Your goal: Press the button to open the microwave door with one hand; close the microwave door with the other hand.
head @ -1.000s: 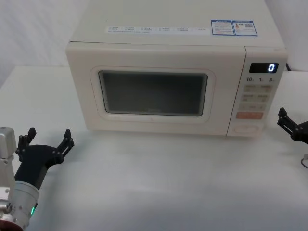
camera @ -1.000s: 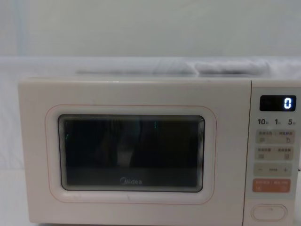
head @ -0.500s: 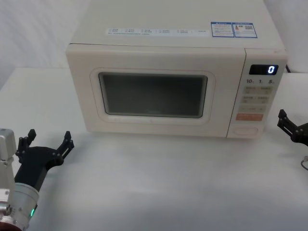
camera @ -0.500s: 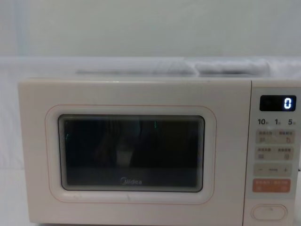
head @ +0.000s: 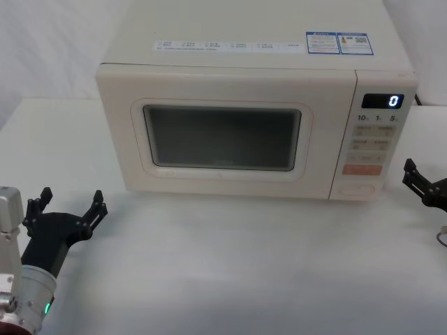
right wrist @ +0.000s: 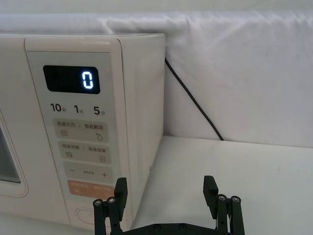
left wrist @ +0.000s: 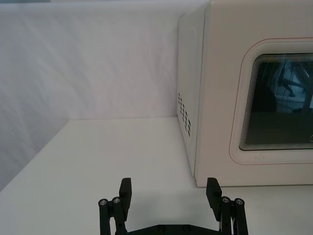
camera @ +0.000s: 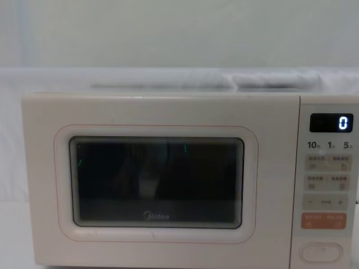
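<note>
The cream microwave (head: pixel 237 70) stands at the back of the white table. The microwave door (head: pixel 222 136) (camera: pixel 157 179), with its dark window, is closed. The button (head: pixel 357 188) (camera: pixel 321 253) sits at the bottom of the control panel, below the orange key. Its edge (right wrist: pixel 84 214) shows beside a right finger. My left gripper (head: pixel 71 200) (left wrist: pixel 169 188) hovers open and empty at the table's front left, short of the microwave's left corner. My right gripper (head: pixel 421 183) (right wrist: pixel 165 188) is open and empty just right of the panel, near the button's height.
The display (head: pixel 383 100) reads 0. A black power cable (right wrist: pixel 190 100) runs down the white backdrop behind the microwave's right side. Bare white table (head: pixel 230 265) lies between the grippers and in front of the door.
</note>
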`<action>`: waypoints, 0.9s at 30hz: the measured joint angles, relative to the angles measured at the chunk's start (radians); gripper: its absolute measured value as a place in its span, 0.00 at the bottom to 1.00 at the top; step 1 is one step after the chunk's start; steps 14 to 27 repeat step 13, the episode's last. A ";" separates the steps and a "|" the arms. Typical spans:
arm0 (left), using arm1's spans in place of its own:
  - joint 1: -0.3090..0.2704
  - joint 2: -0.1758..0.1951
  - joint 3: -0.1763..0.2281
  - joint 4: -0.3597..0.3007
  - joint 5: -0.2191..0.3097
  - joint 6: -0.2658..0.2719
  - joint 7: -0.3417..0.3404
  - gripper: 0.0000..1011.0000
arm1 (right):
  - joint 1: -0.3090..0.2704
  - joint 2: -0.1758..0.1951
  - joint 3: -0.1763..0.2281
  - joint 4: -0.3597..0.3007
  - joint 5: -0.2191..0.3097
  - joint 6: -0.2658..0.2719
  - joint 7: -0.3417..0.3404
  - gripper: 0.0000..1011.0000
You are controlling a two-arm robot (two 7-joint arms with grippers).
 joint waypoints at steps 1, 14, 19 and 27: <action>0.000 0.000 0.000 0.000 0.000 0.000 0.000 0.99 | 0.000 0.000 0.000 0.000 0.000 0.000 0.000 0.99; 0.000 0.000 0.000 0.000 0.000 0.000 0.000 0.99 | 0.000 0.000 0.000 0.000 0.000 0.000 0.000 0.99; 0.000 0.000 0.000 0.000 0.000 0.000 0.000 0.99 | 0.000 0.000 0.000 0.000 0.000 0.000 0.000 0.99; 0.000 0.000 0.000 0.000 0.000 0.000 0.000 0.99 | 0.000 0.000 0.000 0.000 0.000 0.000 0.000 0.99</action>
